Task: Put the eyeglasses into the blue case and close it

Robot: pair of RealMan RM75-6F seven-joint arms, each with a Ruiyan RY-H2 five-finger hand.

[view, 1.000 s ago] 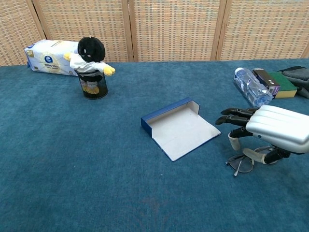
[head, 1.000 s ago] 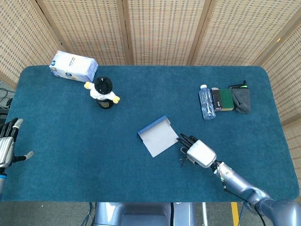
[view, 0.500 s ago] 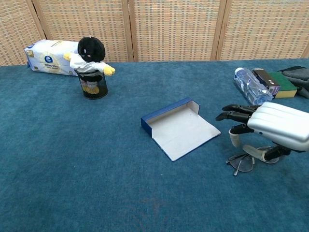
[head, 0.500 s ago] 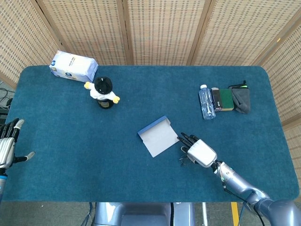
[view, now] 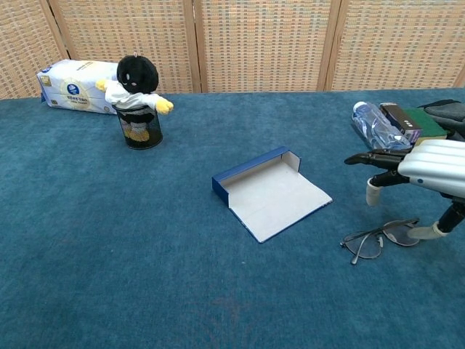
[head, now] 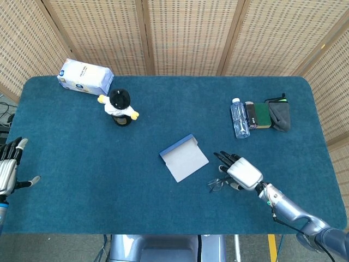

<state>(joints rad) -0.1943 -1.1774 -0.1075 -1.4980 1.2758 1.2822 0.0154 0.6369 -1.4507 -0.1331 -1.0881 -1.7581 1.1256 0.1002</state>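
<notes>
The eyeglasses (view: 378, 240) lie flat on the blue cloth, to the right of the open blue case (view: 272, 193), whose pale inside faces up. My right hand (view: 429, 171) hovers above and to the right of the glasses, fingers spread and holding nothing. Its thumb tip sits close to the right lens. In the head view the glasses (head: 218, 184) show just left of that hand (head: 242, 172), and the case (head: 184, 158) lies further left. My left hand (head: 8, 166) stays at the table's far left edge, fingers apart and empty.
A black pen holder with a plush doll (head: 121, 106) and a tissue pack (head: 85, 77) stand at the back left. A water bottle (head: 239, 119), a green book (head: 260, 115) and a grey cloth (head: 279, 114) lie at the back right.
My right hand has risen and moved right off the eyeglasses, which now lie uncovered on the table. The left hand and the case have not moved.
</notes>
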